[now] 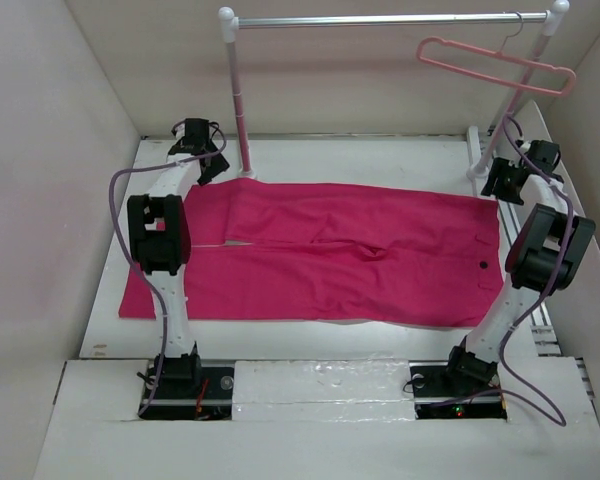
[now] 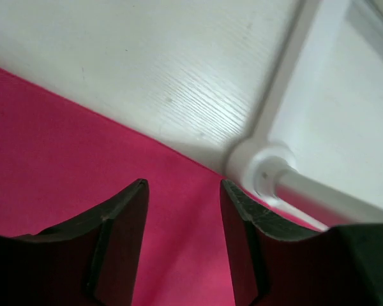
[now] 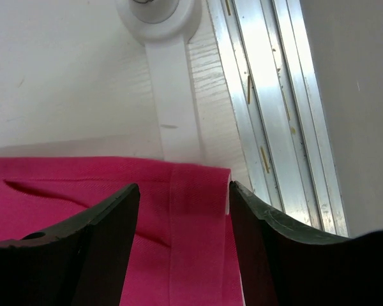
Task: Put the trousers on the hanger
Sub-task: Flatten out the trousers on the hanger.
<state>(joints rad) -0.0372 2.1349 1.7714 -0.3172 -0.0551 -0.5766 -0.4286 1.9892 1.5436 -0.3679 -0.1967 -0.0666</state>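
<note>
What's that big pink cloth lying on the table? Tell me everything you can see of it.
It is a pair of trousers, bright magenta-pink, in soft-looking fabric. They lie spread flat on the white table, legs side by side pointing left in the top view, waistband at the right with a small dark button. The far edge runs right up to the clothes rail's foot. The left gripper and right gripper hang open over the far corners.
</note>
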